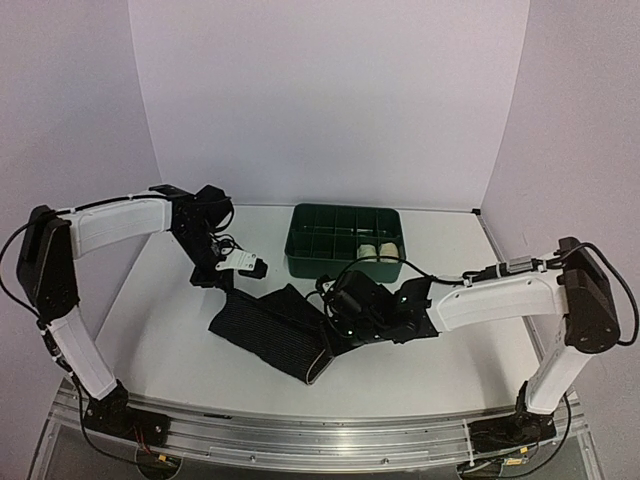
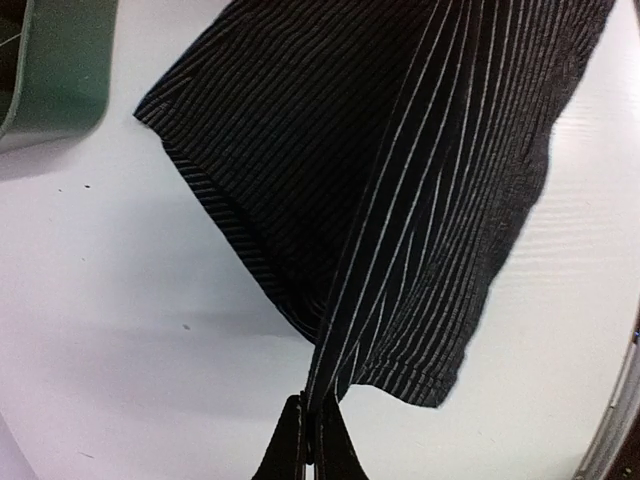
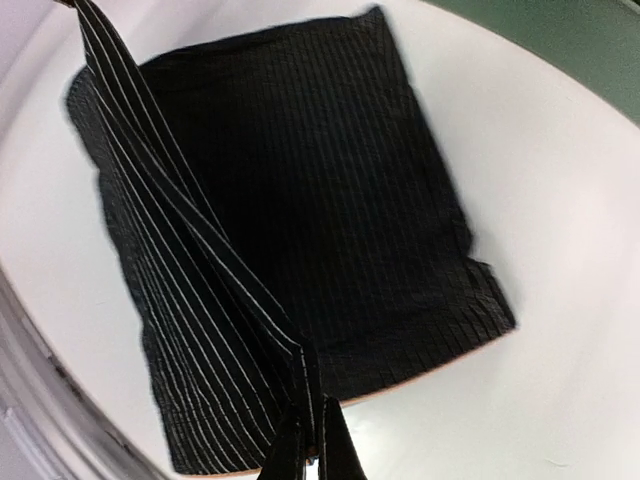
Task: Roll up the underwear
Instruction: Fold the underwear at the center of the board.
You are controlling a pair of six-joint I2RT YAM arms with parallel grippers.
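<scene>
left arm [image 1: 120,222] reaches in from the left, elbow high, wrist tipped down. left gripper [image 2: 308,440] is pinched on a raised fold of the black striped underwear [image 1: 275,325]. right arm [image 1: 495,300] is stretched low, and right gripper [image 3: 310,440] pinches the fold's other end. the garment lies mid-table, near the green tray [image 1: 296,245].

The right gripper [image 1: 332,335] hides a corner of the black pinstriped cloth garment [image 1: 268,322] overhead, and the green divided plastic tray [image 2: 50,62] runs off the left wrist view's corner.
</scene>
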